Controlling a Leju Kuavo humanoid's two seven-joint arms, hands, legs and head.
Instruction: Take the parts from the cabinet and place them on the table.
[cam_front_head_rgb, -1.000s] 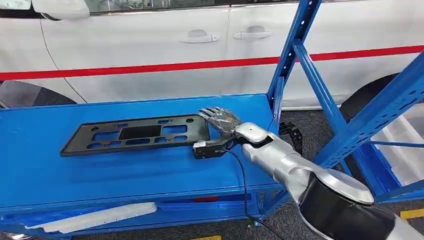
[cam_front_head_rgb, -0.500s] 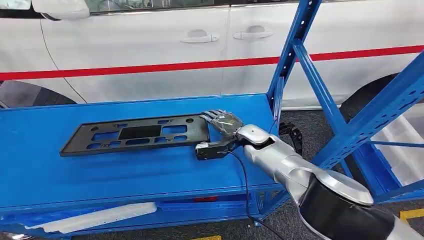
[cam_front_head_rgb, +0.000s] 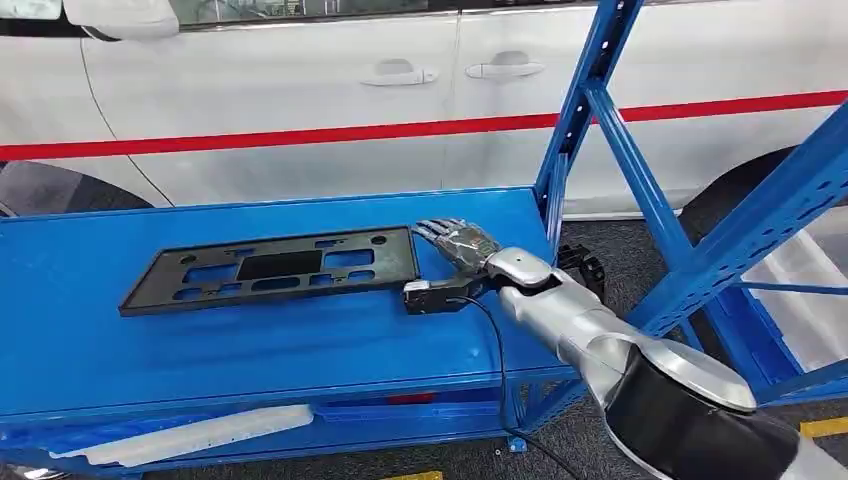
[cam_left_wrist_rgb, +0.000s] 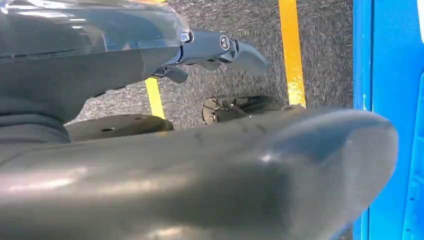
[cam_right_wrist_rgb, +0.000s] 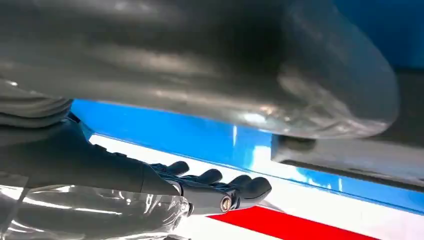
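From my head camera the flat black part (cam_front_head_rgb: 272, 268), a long plate with rectangular cut-outs, lies flat on the blue table (cam_front_head_rgb: 250, 350); I will place everything against that plate. My right hand (cam_front_head_rgb: 458, 243) sits just off the plate's right-hand end, over the table top, its fingers stretched out and slightly apart with nothing between them; I cannot tell whether the fingertips touch the plate's corner or stop just short of it. A small black camera block (cam_front_head_rgb: 432, 297) on the wrist sits near the plate's near right corner, and a black cable (cam_front_head_rgb: 497, 360) runs from it toward me over the table's front edge. My right wrist camera shows the same hand (cam_right_wrist_rgb: 210, 187) with its dark fingers (cam_right_wrist_rgb: 250, 186) laid out side by side, holding nothing. My left hand (cam_left_wrist_rgb: 220, 47) appears in the left wrist camera hanging over grey floor with yellow lines (cam_left_wrist_rgb: 292, 55); its fingers look extended, though I cannot tell its state for certain. Beyond the plate stands a white car (cam_front_head_rgb: 300, 90) with a red stripe; to the right of the plate rises the blue rack frame (cam_front_head_rgb: 600, 110); below the table's front edge, on the plate's near left side, lies a pale long strip (cam_front_head_rgb: 190, 435).
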